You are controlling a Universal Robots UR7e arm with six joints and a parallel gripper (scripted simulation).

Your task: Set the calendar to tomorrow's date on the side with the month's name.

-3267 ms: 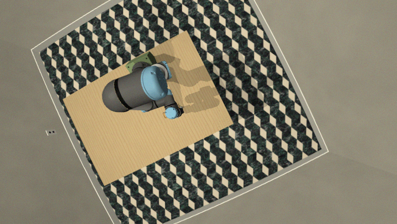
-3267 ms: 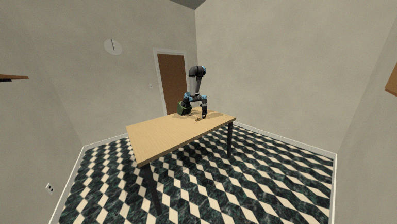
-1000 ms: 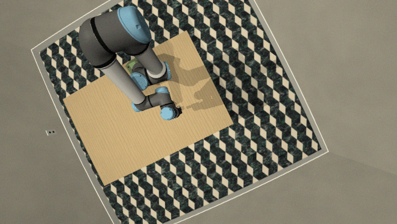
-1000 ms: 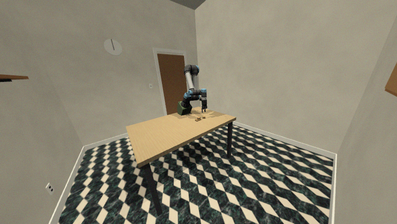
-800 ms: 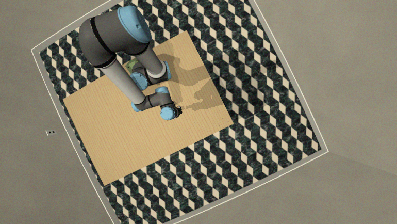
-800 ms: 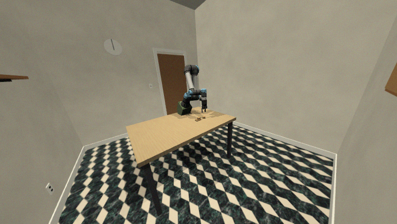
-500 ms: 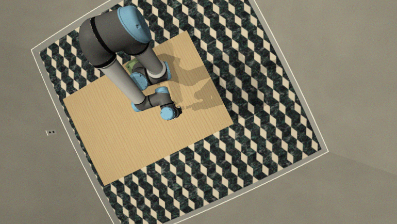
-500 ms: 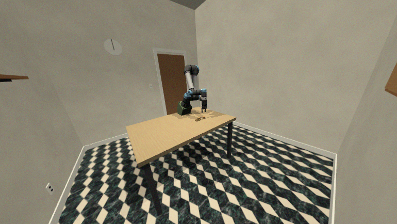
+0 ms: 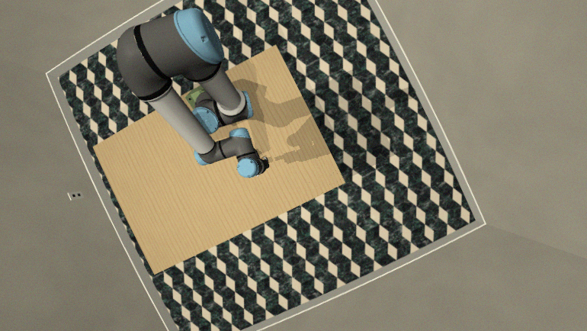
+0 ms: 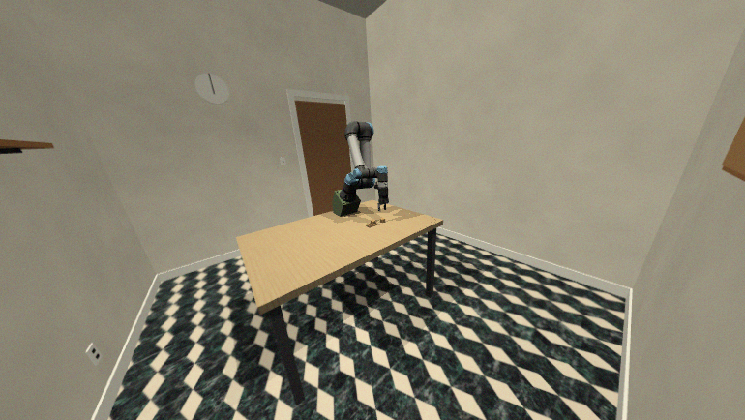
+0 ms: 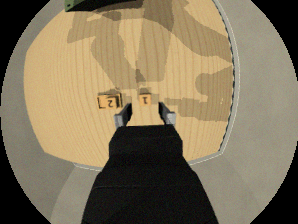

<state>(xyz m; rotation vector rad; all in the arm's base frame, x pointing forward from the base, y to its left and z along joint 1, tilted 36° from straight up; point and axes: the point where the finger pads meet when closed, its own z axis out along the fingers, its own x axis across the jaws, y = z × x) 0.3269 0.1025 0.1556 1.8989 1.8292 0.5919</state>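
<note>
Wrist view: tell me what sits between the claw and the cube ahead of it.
Nothing but bare wooden table shows there. The open claw hangs above the cube marked 1, empty.

Top view: looks straight down from ceiling height, taking in the whole surface [image 9: 172,205], the arm [image 9: 176,94] and the surrounding floor. Exterior view: looks from a far upper room corner toward the door [image 10: 323,151], with the surface [image 10: 312,255] distant. Wrist view: looks down close past the fingers at the surface [image 11: 67,96]. All three views share the surface.
</note>
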